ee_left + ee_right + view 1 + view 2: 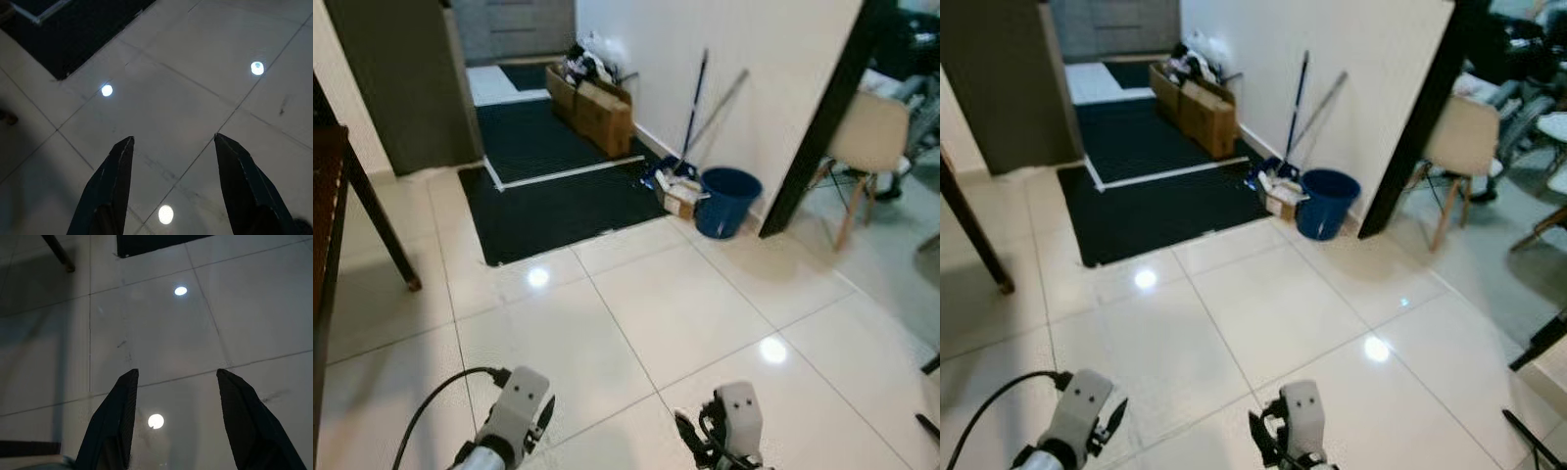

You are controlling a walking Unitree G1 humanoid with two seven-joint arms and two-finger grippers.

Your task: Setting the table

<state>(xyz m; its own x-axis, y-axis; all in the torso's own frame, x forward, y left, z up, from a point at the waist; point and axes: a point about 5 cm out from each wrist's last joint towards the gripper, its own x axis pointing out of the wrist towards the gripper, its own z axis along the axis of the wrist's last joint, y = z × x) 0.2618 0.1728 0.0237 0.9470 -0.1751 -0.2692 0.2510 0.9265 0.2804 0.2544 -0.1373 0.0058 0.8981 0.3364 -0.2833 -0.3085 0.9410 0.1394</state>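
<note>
Far left of the frame, a dark wooden table [327,211] juts in, one leg [382,230] on the pale tiled floor [685,313]. That is the thing to set, and no tableware is in sight. Bottom left, the left gripper [171,188] hangs with fingers wide, holding nothing. Centre top, a black mat [558,196] and cardboard boxes [592,108]; right of those, a blue bucket [726,201] and a chair [867,147]. Bottom right, the right gripper [173,423] is spread wide and empty too. Best move, I'd judge: turn left toward the table, arms tucked clear of that leg.

No readable text, label, brand or number appears on anything here.
</note>
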